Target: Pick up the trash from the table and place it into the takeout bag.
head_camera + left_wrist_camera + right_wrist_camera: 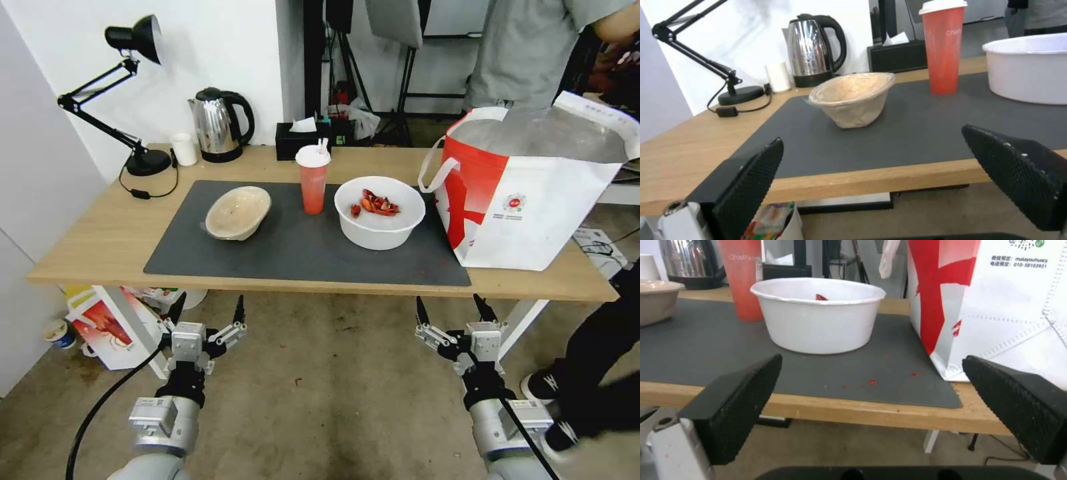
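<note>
A dark grey mat (pixel 293 247) lies on the long wooden table (pixel 87 247), and all the trash sits on it. The beige bowl (pixel 238 212) sits upright toward the left end of the mat. The red cup (pixel 313 180) with a white lid and straw stands upright near the mat's back edge. Just beside it, the big white bowl (pixel 379 213) holds red crayfish shells (pixel 375 203). The takeout bag (pixel 533 193) stands open at the right end of the table, touching the mat's right edge, close to the white bowl. Near the back left corner are a black lamp (pixel 127 100), a small white cup (pixel 183 149) and a shiny kettle (pixel 219 125). The left gripper (pixel 207 312) and the right gripper (pixel 451 311) hang in front of the table's front edge, a little higher than the tabletop. Both have their fingers spread wide and hold nothing.
</note>
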Motion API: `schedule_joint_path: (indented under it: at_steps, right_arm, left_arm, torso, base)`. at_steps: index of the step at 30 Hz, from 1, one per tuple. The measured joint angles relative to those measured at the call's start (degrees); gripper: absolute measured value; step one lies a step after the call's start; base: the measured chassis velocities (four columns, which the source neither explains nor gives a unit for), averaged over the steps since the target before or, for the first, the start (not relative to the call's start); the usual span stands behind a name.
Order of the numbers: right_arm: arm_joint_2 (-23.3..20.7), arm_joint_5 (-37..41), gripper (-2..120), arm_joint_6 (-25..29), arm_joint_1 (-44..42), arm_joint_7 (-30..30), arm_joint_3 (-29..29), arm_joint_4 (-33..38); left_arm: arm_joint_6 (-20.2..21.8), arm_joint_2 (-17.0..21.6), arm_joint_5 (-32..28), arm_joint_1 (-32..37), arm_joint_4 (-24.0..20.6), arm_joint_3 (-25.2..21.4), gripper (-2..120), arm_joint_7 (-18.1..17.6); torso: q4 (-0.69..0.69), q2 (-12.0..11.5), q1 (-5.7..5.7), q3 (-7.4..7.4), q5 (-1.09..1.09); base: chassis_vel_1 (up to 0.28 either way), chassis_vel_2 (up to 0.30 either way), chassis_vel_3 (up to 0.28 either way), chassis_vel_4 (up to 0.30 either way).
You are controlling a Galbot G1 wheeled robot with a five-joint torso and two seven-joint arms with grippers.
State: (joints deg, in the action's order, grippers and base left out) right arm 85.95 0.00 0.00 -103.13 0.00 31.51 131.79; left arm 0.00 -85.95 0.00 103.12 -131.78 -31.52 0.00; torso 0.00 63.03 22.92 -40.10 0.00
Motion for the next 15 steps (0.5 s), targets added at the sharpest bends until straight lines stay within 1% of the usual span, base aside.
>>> schedule_joint_path:
  at_steps: [15]
  right_arm:
    - [0.0,0.0,100,0.0,0.0,0.0,0.0,0.0]
  left_arm:
    - [0.0,0.0,0.0,0.0,0.0,0.0,100,0.0]
  torso:
    - [0.0,0.0,0.0,0.0,0.0]
  base:
    - [0.0,0.0,0.0,0.0]
